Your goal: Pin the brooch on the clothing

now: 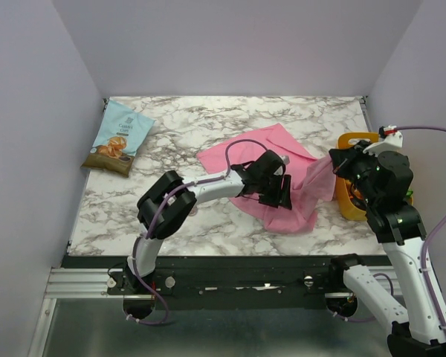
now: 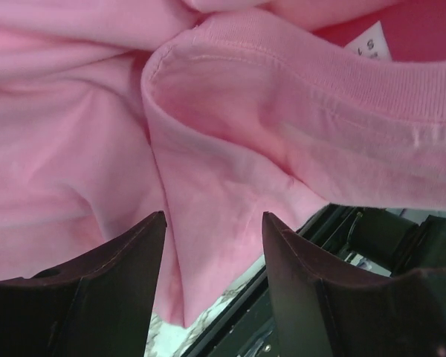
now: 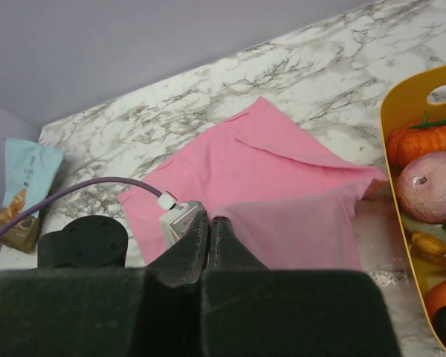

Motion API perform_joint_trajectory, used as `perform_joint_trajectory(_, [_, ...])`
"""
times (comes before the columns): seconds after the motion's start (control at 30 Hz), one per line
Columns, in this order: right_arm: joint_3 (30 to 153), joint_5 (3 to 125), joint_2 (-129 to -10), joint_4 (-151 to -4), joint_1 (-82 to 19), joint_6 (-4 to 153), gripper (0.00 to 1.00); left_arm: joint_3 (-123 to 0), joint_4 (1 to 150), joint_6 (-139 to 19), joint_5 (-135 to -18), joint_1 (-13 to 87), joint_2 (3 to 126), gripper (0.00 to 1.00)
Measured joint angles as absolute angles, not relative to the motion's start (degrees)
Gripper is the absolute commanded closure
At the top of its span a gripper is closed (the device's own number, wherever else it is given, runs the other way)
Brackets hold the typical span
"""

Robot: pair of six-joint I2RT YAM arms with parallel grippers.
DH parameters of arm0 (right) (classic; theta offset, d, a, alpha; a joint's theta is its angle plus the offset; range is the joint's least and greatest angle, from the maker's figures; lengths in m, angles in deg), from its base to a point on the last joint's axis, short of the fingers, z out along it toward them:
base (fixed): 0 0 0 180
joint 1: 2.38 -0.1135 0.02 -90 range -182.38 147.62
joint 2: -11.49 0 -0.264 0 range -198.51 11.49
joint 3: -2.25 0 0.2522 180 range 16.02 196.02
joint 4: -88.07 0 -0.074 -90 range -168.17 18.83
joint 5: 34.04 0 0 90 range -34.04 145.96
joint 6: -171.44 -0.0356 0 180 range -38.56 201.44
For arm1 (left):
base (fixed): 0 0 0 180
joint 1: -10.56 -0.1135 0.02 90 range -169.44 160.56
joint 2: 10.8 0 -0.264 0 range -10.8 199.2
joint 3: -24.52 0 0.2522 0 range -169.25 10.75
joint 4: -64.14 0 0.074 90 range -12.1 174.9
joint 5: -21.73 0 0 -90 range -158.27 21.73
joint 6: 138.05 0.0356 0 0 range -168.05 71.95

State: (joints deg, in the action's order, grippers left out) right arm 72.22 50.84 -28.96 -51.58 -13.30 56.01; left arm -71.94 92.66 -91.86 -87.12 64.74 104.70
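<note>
Centrally on the marble surface lies the pink T-shirt, rumpled, with its right-hand part raised off the surface toward the right arm. The right fingers are pressed together, pinching the edge of that raised fabric, which hangs from their tips down to the rest of the shirt. The left fingers are spread apart, low over the middle of the shirt. A loose fold of pink cloth and the ribbed neckline sit just beyond and between their tips, gripped by neither. A small white label shows inside the neckline. The brooch cannot be made out in any view. A yellow basket of toy vegetables stands just beside the shirt at the right edge of the surface. A light-blue snack bag lies well apart, near the far left corner.
</note>
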Motion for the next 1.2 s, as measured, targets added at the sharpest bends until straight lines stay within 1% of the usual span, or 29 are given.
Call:
perform_joint_trajectory(0.27, [71.8,50.8,-29.0,-51.6,-13.3,56.0,0.99,-75.7,90.4,-94.3,-87.6,66.1,107.0,0.34])
perform_joint_trajectory(0.57, [71.8,50.4,-28.6,-51.6,-13.3,56.0,0.99,-80.5,92.9,-94.5,-87.8,68.0,110.8,0.34])
perform_joint_trajectory(0.67, [71.8,50.2,-28.5,-51.6,-13.3,56.0,0.99,-81.8,94.1,-94.6,-87.8,68.6,112.0,0.37])
perform_joint_trajectory(0.77, [71.8,50.2,-28.3,-51.6,-13.3,56.0,0.99,-83.0,94.7,-94.6,-87.8,69.2,113.2,0.53])
perform_joint_trajectory(0.8, [71.7,50.1,-28.3,-51.6,-13.3,56.0,0.99,-83.4,94.8,-94.7,-87.8,69.5,113.7,0.65])
perform_joint_trajectory(0.87, [71.7,50.1,-28.2,-51.6,-13.3,56.0,0.99,-83.5,94.8,-94.8,-87.8,69.8,114.3,0.76])
perform_joint_trajectory(0.9, [71.7,50.0,-28.1,-51.6,-13.3,56.0,0.99,-83.5,94.8,-95.0,-87.9,69.9,114.6,0.9])
perform_joint_trajectory(0.93, [71.7,50.0,-28.0,-51.6,-13.3,56.0,0.99,-83.5,94.7,-95.1,-88.1,70.0,114.9,0.96])
perform_joint_trajectory(0.97, [71.7,49.9,-28.0,-51.6,-13.3,56.0,0.99,-83.5,94.7,-95.1,-88.2,70.0,115.0,1.0])
perform_joint_trajectory(1.2, [71.7,49.7,-27.7,-51.6,-13.3,56.0,0.99,-81.4,94.1,-94.1,-87.2,69.6,114.3,1.0])
